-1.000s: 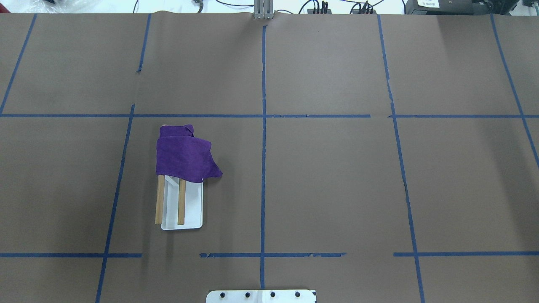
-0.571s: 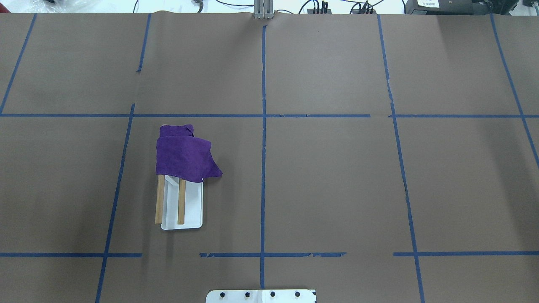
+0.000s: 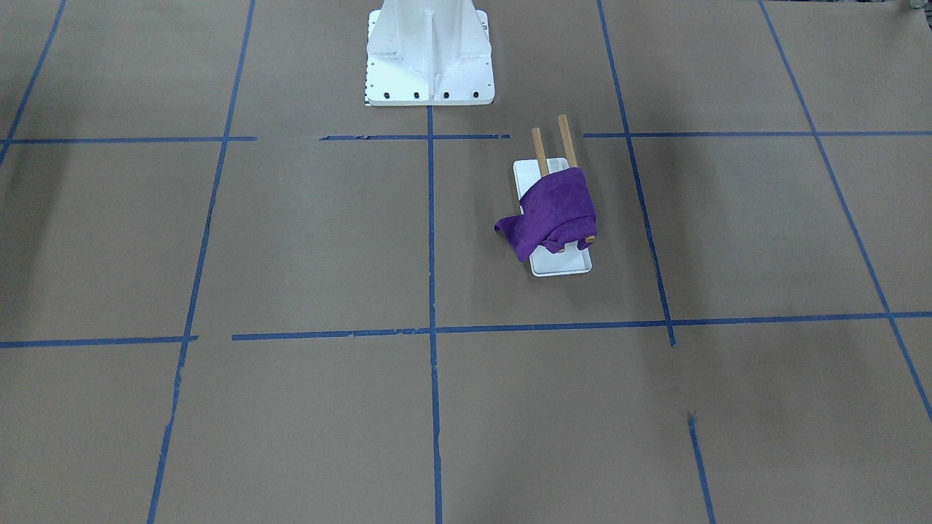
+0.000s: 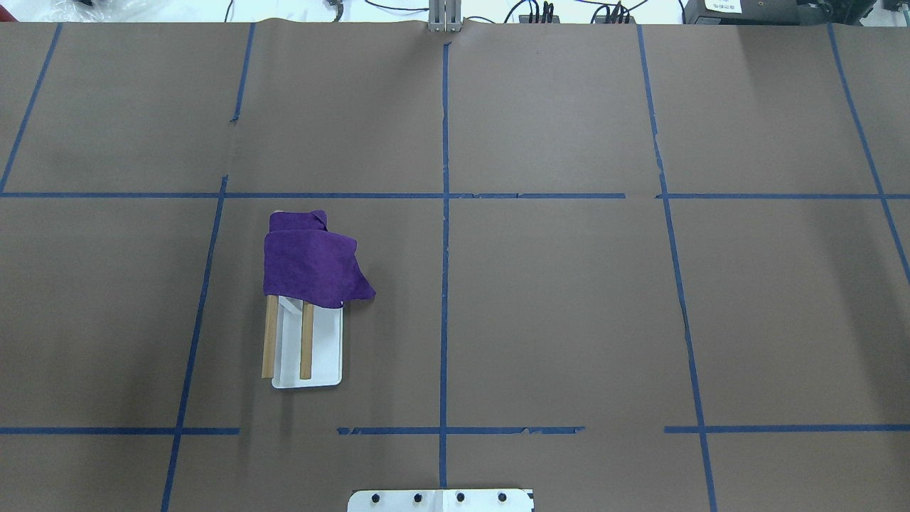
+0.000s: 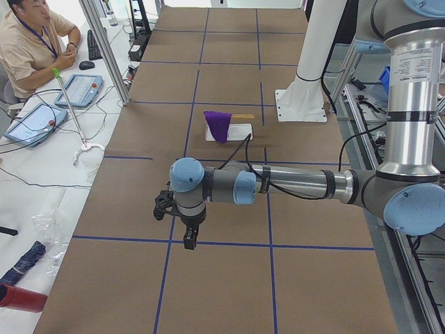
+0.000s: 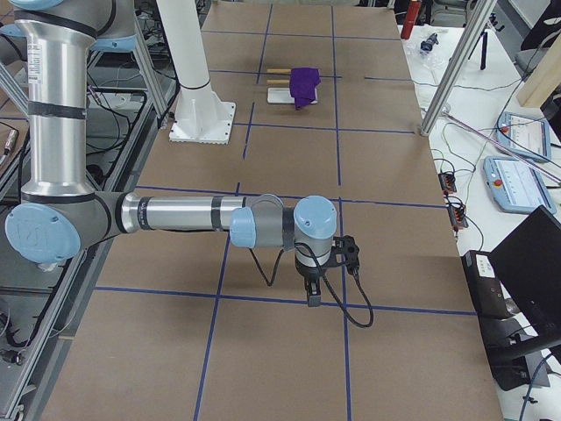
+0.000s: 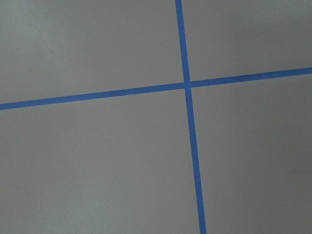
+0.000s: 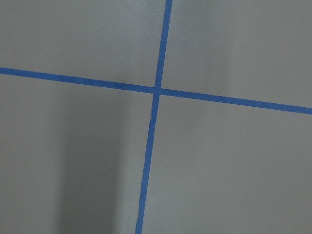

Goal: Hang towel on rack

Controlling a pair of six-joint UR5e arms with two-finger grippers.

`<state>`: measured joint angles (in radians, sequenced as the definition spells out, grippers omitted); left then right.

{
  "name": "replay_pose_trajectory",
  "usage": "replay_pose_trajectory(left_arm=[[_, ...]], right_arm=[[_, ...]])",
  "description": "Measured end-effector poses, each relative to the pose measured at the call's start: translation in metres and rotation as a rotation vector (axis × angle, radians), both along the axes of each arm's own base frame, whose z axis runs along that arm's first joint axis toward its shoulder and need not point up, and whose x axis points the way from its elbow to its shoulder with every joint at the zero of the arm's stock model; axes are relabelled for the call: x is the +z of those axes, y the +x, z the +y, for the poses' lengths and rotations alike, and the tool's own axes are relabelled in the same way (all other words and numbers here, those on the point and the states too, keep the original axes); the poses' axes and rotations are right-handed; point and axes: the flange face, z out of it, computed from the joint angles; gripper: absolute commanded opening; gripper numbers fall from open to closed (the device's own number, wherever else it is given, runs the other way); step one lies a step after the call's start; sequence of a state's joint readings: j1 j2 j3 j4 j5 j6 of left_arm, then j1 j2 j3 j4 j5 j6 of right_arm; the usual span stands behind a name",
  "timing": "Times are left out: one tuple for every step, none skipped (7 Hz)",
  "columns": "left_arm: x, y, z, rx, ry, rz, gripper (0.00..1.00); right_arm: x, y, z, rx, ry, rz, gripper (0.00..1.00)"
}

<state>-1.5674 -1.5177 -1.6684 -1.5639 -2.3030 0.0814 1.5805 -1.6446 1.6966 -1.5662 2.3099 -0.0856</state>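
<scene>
A purple towel [image 4: 313, 267] lies draped over the far end of the rack's two wooden dowels [image 4: 269, 334], one corner hanging off toward the table's middle. The rack's white tray base [image 4: 323, 355] sits left of centre. The towel [image 3: 553, 211] and tray [image 3: 564, 266] also show in the front view. Both grippers are far from the rack, each held over the table's own end. The left gripper [image 5: 189, 240] shows only in the exterior left view and the right gripper [image 6: 313, 294] only in the exterior right view. I cannot tell whether either is open or shut. Both wrist views show only brown paper and tape.
The table is covered in brown paper with a blue tape grid [image 4: 444, 195]. The white bolted robot pedestal [image 3: 429, 51] stands at the near edge's middle. An operator [image 5: 28, 42] sits at a side desk with tablets. Cables run along the far edge.
</scene>
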Motion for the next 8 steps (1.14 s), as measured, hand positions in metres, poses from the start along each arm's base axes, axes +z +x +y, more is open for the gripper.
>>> replay_pose_trajectory(left_arm=[[0.001, -0.001, 0.002, 0.005, 0.005, 0.002, 1.00], [-0.002, -0.001, 0.000, 0.013, 0.019, 0.003, 1.00], [-0.009, -0.001, -0.004, 0.014, 0.034, 0.003, 1.00], [-0.017, -0.001, -0.007, 0.013, 0.049, 0.001, 1.00], [-0.024, -0.001, -0.008, 0.014, 0.063, -0.001, 1.00], [-0.028, -0.001, -0.009, 0.015, 0.072, -0.003, 1.00], [-0.028, -0.001, -0.009, 0.015, 0.072, -0.005, 1.00], [-0.026, -0.001, -0.009, 0.015, 0.067, -0.006, 1.00]], right_arm=[[-0.001, 0.000, -0.001, 0.000, 0.002, 0.001, 1.00], [-0.002, -0.001, -0.002, -0.001, 0.004, 0.001, 1.00], [-0.002, -0.001, -0.003, -0.001, 0.005, 0.001, 1.00], [-0.003, -0.001, -0.003, -0.002, 0.005, 0.001, 1.00], [-0.003, -0.001, -0.003, -0.003, 0.006, 0.001, 1.00], [-0.003, -0.001, -0.003, -0.003, 0.006, 0.001, 1.00], [-0.003, -0.002, -0.003, -0.003, 0.006, 0.001, 1.00], [-0.003, -0.002, -0.003, -0.003, 0.006, 0.001, 1.00]])
